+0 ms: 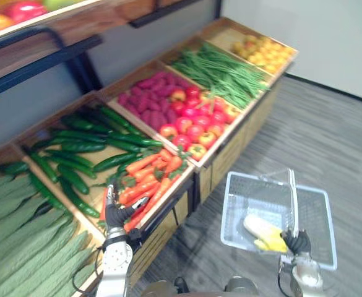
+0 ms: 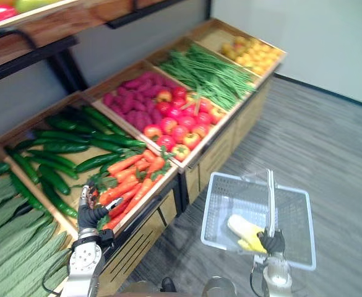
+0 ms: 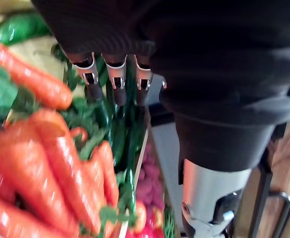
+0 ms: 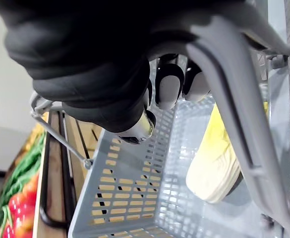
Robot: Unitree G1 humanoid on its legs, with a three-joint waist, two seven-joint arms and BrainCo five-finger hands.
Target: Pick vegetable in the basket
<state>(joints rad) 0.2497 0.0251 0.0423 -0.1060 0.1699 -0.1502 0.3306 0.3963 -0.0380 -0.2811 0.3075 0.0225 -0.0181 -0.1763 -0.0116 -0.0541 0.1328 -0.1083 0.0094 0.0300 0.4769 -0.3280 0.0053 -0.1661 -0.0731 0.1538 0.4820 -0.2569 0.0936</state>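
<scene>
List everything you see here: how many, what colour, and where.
basket: one, grey, above the floor
napa cabbage: one, white and yellow, in the basket
carrots: pile, orange, front bin
cucumbers: many, dark green, beside the carrots
gourds: several, pale green, leftmost bin
purple roots: pile, purple, middle bin
red fruit: many, red, beside the purple roots
green beans: heap, green, next bin along
yellow fruit: pile, yellow, far bin
left hand: open, over the carrots
right hand: gripping the basket
</scene>
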